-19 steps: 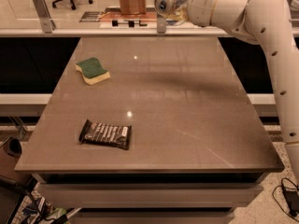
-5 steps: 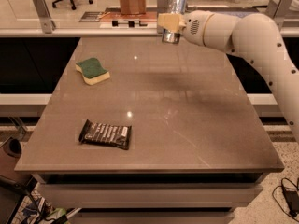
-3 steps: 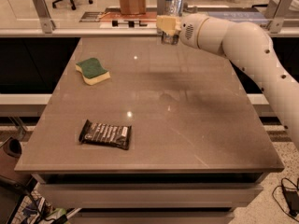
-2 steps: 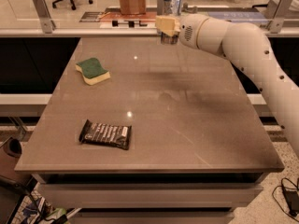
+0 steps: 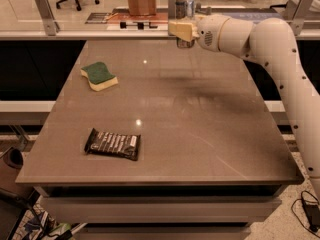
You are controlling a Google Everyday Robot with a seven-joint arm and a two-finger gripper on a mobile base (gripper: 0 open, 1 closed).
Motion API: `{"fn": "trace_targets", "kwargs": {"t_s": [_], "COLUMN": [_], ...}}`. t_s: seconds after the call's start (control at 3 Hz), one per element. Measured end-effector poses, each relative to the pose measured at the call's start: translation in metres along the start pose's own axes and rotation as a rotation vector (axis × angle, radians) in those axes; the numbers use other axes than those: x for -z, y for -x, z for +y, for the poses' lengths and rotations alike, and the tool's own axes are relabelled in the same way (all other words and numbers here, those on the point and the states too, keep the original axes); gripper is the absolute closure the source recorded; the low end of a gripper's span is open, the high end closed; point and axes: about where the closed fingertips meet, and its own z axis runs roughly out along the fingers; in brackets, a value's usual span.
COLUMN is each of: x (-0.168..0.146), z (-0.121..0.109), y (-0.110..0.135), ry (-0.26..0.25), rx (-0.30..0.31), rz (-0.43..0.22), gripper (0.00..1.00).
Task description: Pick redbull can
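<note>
Camera view | tool (image 5: 183,30) at far edge of bench (image 5: 200,134), gripping redbull can (image 5: 185,6) low on its body | risk: smooth slim can may tilt or slip out

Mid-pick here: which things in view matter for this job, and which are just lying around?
Part of the job:
- redbull can, above the far edge of the table
- end effector, closed around the can

Just lying about:
- green sponge, far left
- dark snack bar, near left

single high front view angled down across the table (image 5: 200,119), end effector (image 5: 183,32) with redbull can (image 5: 185,5) at far edge
</note>
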Motion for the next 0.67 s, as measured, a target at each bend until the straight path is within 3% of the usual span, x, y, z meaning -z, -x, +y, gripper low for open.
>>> {"fn": "trace_targets", "kwargs": {"t_s": [0.33, 0.67], "x": [0.0116, 0.0115], "z": [0.0077, 0.0076], "y": [0.0114, 0.0115], "ry": [-0.007, -0.007], "rx": [0.059, 0.059], "rz": [-0.065, -0.065], "gripper": [1.00, 1.00]}}
